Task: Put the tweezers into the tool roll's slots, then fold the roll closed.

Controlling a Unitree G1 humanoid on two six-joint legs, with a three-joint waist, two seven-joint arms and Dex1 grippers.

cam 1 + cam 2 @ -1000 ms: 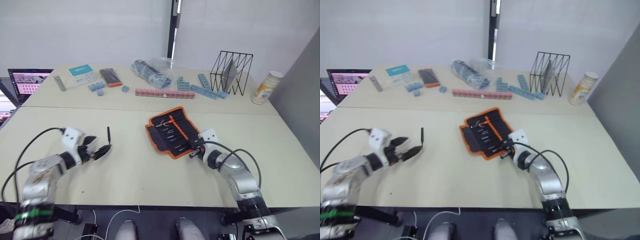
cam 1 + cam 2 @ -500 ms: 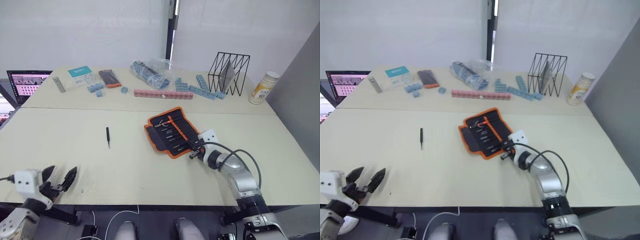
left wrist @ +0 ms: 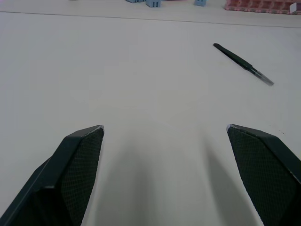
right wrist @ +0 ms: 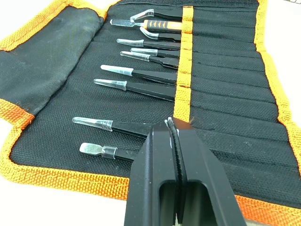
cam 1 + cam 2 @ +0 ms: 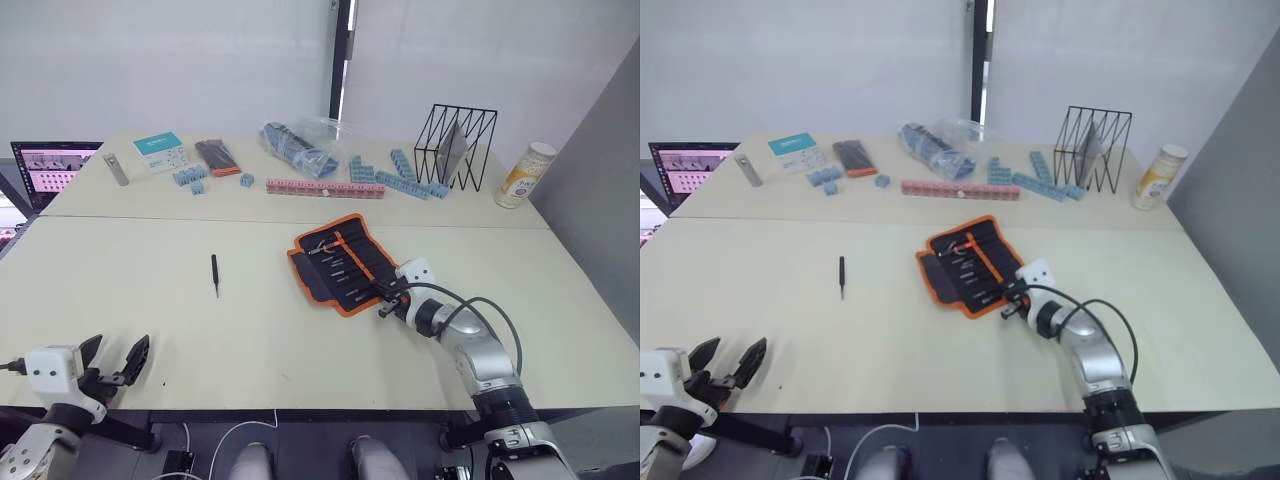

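Left pincer withdrew from slim tweezer

- The tool roll is coarse woven black cloth, matt, with rough orange webbing for its edging and centre strap.
- The tweezers in its slots are dark matt metal (their tips wear clear, glossy plastic caps).
- A loose tweezer looks smooth and faintly shiny.
- The table is a smooth, matt, pale surface.
- The left gripper's fingers show a fine woven texture.
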